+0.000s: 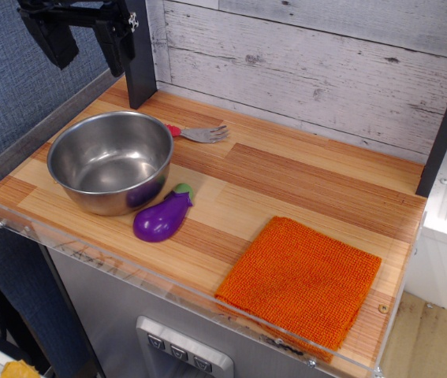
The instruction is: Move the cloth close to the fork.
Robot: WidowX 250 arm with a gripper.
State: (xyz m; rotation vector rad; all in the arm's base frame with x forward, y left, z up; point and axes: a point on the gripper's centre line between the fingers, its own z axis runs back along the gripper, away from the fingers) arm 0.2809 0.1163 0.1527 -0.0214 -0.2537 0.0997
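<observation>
My black gripper (85,39) hangs high at the far left corner of the wooden counter (286,169), above and behind the round steel bowl (111,161), and its two fingers stand apart with nothing between them, so it is open and empty. The bright orange, roughly square cloth with the nubby woven surface (302,279) lies flat at the opposite corner, near right, so from my gripper it is well away, diagonally across the whole counter toward the front and to the right. The cloth is turned a little, like a diamond, and has no real long axis; its front corner lies just beside the clear plastic rim (168,287) that runs along the front edge, and I cannot tell if it touches it. The small grey fork with the red handle (199,133) lies at the back, just behind the bowl on its right side, its handle half hidden by the bowl's rim and its tines pointing right. So the cloth must travel back and to the left. I judge the best room is the bare wood to the right of the fork and in front of the grey plank wall (310,71), which looks free. The purple toy eggplant (162,218) lies in front of the bowl, touching or nearly touching it, to the left of the direct path. The danger, I think, is dragging the cloth into the fork or the bowl.
</observation>
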